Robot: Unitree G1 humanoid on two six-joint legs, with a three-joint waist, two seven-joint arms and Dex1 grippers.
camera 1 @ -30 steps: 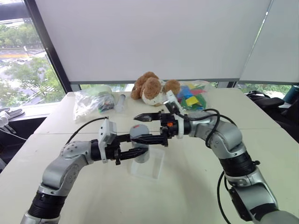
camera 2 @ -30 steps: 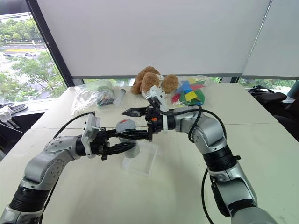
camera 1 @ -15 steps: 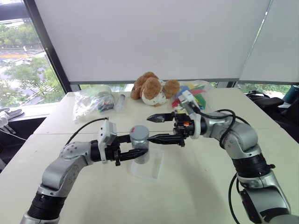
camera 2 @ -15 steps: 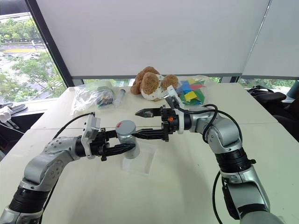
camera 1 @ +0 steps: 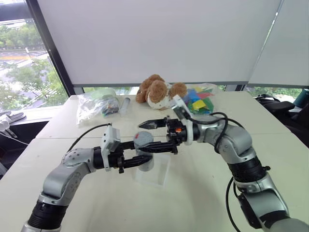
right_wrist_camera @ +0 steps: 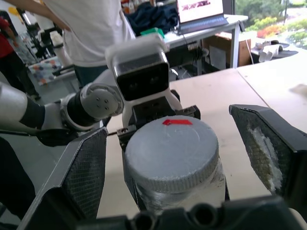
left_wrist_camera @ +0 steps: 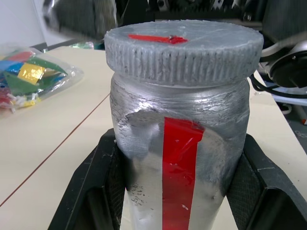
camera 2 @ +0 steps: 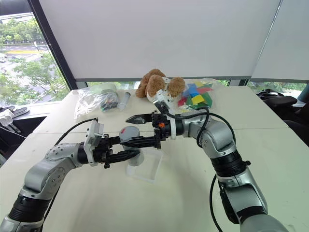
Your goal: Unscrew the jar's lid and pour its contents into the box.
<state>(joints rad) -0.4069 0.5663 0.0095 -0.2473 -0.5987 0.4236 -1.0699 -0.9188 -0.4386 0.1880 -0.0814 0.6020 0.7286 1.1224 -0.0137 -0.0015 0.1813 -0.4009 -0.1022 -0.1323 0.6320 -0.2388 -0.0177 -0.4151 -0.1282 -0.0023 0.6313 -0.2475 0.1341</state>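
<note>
Right wrist view: my left fingers (left_wrist_camera: 108, 182) clamped the jar (left_wrist_camera: 180, 158), right fingers (right_wrist_camera: 84, 167) wide astride the lid (right_wrist_camera: 170, 153); an off-centre close risked slipping off its ribs.

Soft daylight comes through the window (camera 1: 29, 67) at upper left; shadows are faint, and the wrist views' backgrounds blur.

The two head views look forward and down from above the arms onto the table (camera 1: 203, 193), with the window at the far side. They show almost the same scene. The left wrist view looks very close at the side of the jar (left_wrist_camera: 182, 158) and its lid (left_wrist_camera: 184, 52). The right wrist view looks at the same lid from the opposite side, slightly above, toward the left gripper (right_wrist_camera: 144, 120).
</note>
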